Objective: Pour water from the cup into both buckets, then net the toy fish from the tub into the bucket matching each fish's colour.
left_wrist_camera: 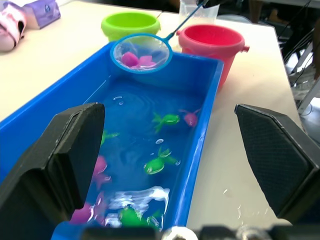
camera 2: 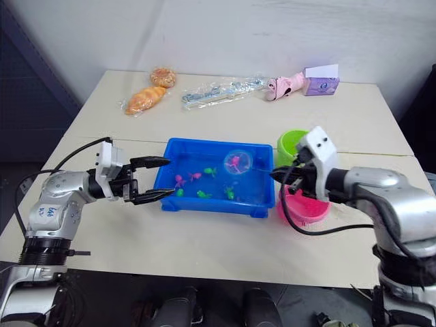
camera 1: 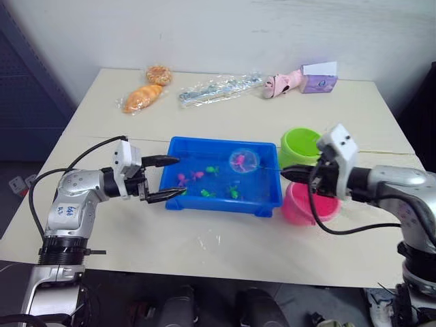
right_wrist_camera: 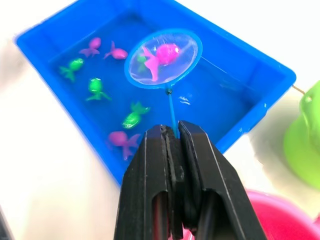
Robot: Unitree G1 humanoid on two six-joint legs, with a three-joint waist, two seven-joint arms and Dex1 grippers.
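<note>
The blue tub (camera 1: pixel 269 201) holds water with several pink and green toy fish (camera 1: pixel 234 192). My right gripper (camera 1: pixel 294 172) is shut on the thin handle of a small round net (right_wrist_camera: pixel 163 59), which hangs above the tub's far right part with a pink fish (right_wrist_camera: pixel 167 51) in it. The lime green bucket (camera 1: pixel 300 145) and the pink bucket (camera 1: pixel 298 208) stand just right of the tub, under my right arm. A clear cup (left_wrist_camera: pixel 197 11) stands to the right of the pink bucket. My left gripper (camera 1: pixel 163 178) is open at the tub's left end, its fingers astride the rim.
At the table's far edge lie two bagged pastries (camera 1: pixel 143 98), a clear wrapped packet (camera 1: pixel 218 88), a pink toy (camera 1: pixel 281 84) and a purple box (camera 1: pixel 319 80). The near side of the table (camera 1: pixel 204 245) in front of the tub is bare.
</note>
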